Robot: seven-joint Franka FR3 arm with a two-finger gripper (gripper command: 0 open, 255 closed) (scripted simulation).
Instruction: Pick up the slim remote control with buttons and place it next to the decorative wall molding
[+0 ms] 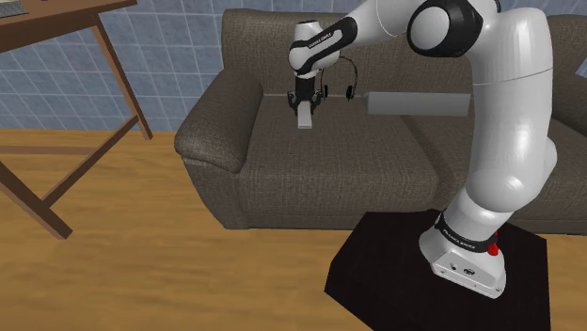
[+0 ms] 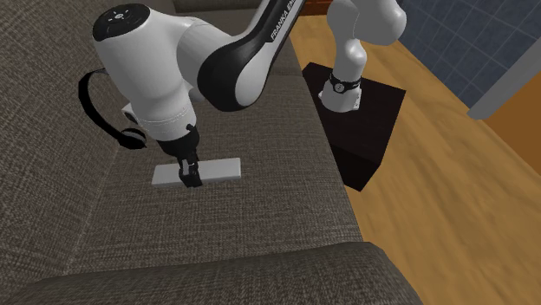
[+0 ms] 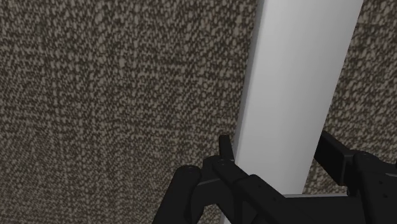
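The remote [image 1: 305, 119] lies flat on the sofa [image 1: 282, 179] seat, near the backrest, and the gripper [image 1: 305, 102] stands straight down over its middle; in the wrist view the pale slab [image 3: 299, 76] runs away lengthwise between the two black fingers, one finger [image 3: 225, 147] at each long edge, so the gripper [image 3: 273, 146] appears to be pinching the remote across its narrow width. The second exterior view agrees; the gripper [image 2: 189, 178] sits at mid-length of the remote [image 2: 217, 169], with about equal lengths sticking out to either side, and the slab looks as if it rests on the cushion, not yet raised.

The relation that matters is sideways; the molding [image 1: 419, 103], a long grey bar, lies on the same seat well apart toward the shoulder view's right, its long axis along the backrest, while the remote's long axis runs crosswise to that, from far to near. Between the two sit black headphones [image 1: 350, 83], just beside the gripper on that side; in the second exterior view the headphones [image 2: 132, 137] lie near the remote's far-left end.

As a judgement, the coming move is a lift and then a carry toward the shoulder view's right, high enough to pass the headphones; a turn of the wrist would lay the remote parallel to the molding.
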